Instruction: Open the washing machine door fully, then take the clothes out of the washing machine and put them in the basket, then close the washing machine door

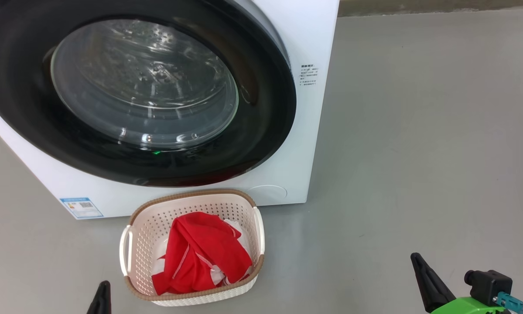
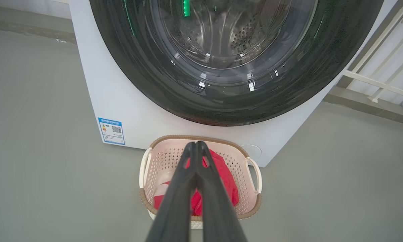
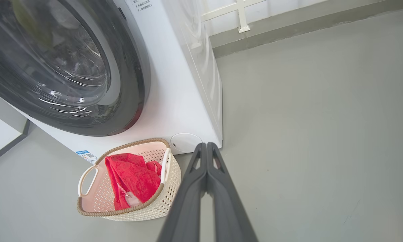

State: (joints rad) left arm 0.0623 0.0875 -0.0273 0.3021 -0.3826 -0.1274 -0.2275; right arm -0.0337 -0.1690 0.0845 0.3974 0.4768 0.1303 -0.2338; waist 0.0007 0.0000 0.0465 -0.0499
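Note:
The white washing machine stands ahead with its round black door shut flat against the front; steel drum dimples show through the glass window. On the floor before it sits the cream basket, holding the red clothes with white trim. My left gripper is shut and empty, held back from and above the basket. My right gripper is shut and empty too, out over the floor right of the basket. In the head view both fingertips sit low at the bottom edge.
Grey floor spreads wide to the right of the machine. A blue energy label marks the machine's lower left front. A white railing and a raised kerb run behind the machine's right side.

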